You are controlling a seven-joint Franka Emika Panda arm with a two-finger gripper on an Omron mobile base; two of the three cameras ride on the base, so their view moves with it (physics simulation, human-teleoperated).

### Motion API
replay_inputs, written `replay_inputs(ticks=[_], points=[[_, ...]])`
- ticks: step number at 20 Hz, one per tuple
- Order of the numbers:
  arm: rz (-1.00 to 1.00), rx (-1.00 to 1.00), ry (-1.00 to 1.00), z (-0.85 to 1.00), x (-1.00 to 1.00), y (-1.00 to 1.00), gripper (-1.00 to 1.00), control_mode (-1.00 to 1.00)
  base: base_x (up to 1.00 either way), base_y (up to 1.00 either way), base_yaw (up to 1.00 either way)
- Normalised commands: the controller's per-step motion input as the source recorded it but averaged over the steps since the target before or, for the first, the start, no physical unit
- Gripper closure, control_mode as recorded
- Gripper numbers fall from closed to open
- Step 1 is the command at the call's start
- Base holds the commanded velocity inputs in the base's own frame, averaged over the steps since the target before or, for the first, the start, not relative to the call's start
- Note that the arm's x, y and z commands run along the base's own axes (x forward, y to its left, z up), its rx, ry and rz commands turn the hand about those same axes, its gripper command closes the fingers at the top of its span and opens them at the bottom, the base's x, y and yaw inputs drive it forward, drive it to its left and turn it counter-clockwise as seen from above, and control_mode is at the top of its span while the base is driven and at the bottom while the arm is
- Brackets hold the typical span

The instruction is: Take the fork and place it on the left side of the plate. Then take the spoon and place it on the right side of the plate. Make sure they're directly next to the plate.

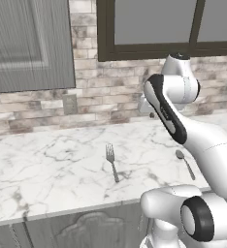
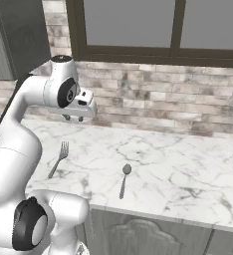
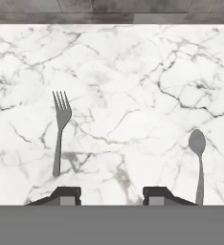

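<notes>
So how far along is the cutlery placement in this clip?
Nothing looks done yet. The fork and the spoon both lie flat on the marble counter, apart from each other, handles toward the robot. In hand: the tool hangs open above the counter between them, holding nothing. I can't spot a plate in these views. Left: both pickups and both placements.

Soft, even, rendered light falls over the white veined marble counter (image 3: 133, 72), bright without glare. The slim grey metal fork (image 3: 60, 131) and oval-bowled grey spoon (image 3: 198, 158) cast almost no shadow. Edges look slightly soft and pixelated, undistorted.
</notes>
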Motion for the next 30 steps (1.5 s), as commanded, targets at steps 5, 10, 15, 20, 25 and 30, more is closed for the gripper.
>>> replay_inputs(ticks=[5,10,15,20,25,30], points=[[-0.02,0.0,0.0,-0.28,-0.06,-0.22,-1.0,-1.0,0.0,0.0,0.0],[-0.06,0.0,0.02,-0.44,-0.01,-0.67,-1.0,-1.0,0.0,0.0,0.0],[-0.11,0.0,0.05,-0.51,0.0,-0.67,-1.0,-1.0,0.0,0.0,0.0],[-0.06,-0.05,0.03,-0.59,0.0,-0.5,-1.0,-1.0,0.0,0.0,0.0],[-0.02,-0.06,0.05,-0.7,0.0,-0.42,-1.0,-1.0,0.0,0.0,0.0],[-0.01,0.0,0.17,-0.6,-0.1,-0.19,-1.0,-1.0,0.0,0.0,0.0]])
